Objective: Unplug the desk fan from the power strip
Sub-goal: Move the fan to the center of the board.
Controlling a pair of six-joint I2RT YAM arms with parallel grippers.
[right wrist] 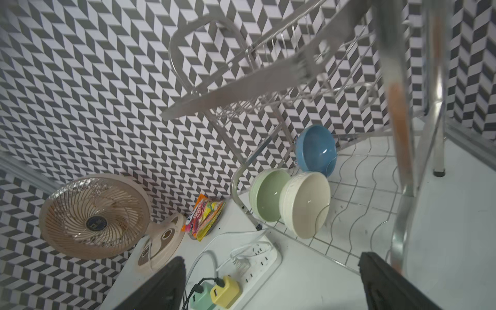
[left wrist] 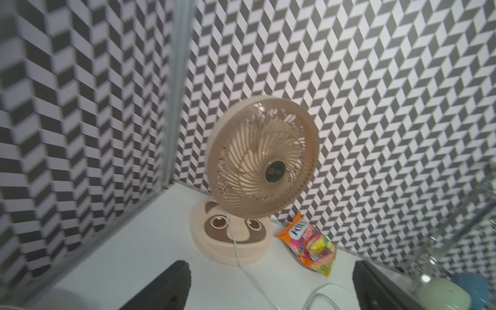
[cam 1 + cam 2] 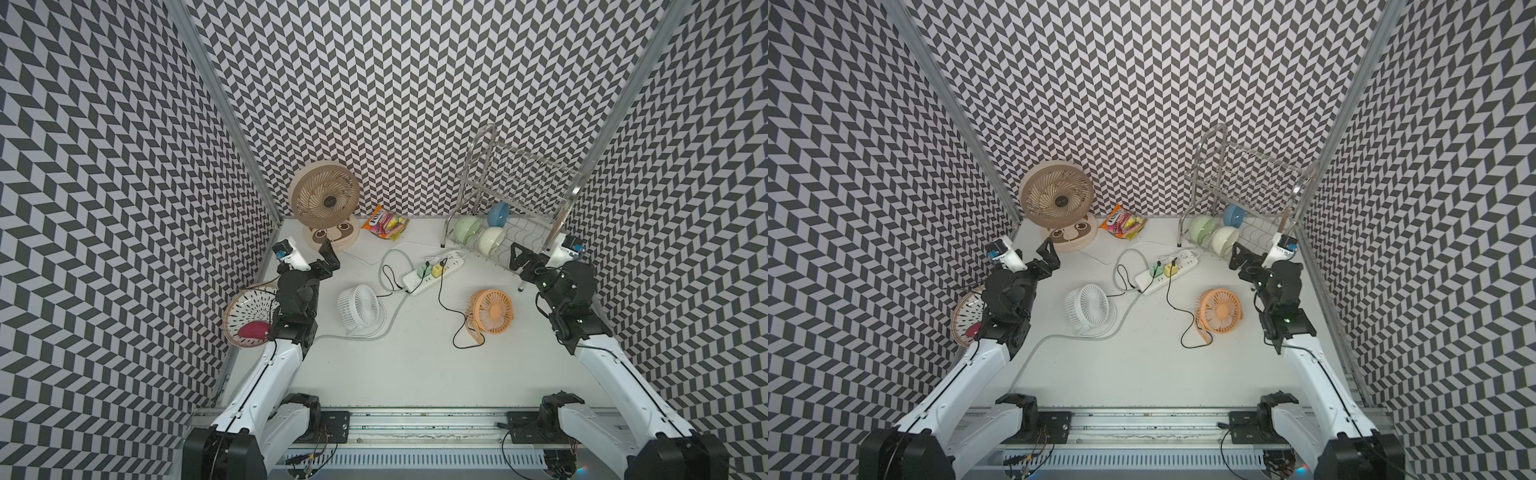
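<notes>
- The power strip (image 3: 432, 272) is lying flat and slantwise on the tabletop (image 3: 415, 365), between your two hands and touching neither.
- Your left hand (image 3: 328, 254) is hovering to the strip's left, by the base of the beige fan (image 3: 325, 199). Its jaws are spread wide and it is holding nothing.
- Your right hand (image 3: 519, 257) is hovering at the strip's right, beside the dish rack (image 3: 478, 166), equally wide and empty.
- The strip is appearing as a long white bar with rows of sockets. A green adapter (image 1: 202, 295) and a yellow adapter (image 1: 225, 291) are sitting side by side in it, each carrying a black cable. A white plug (image 1: 240, 261) is sitting nearer its far end.
- Its thick pale cord (image 3: 1038, 345) is trailing off toward the left arm.
- Both top views are giving you the whole strip, with a white fan (image 3: 359, 305) and an orange fan (image 3: 492, 311) standing nearer the arm bases.
- The right wrist view is showing the strip's sockets and plugs low and left of centre.
- The left wrist view is taking in the beige fan, a snack bag (image 2: 308, 241) and a loop of pale cord.
</notes>
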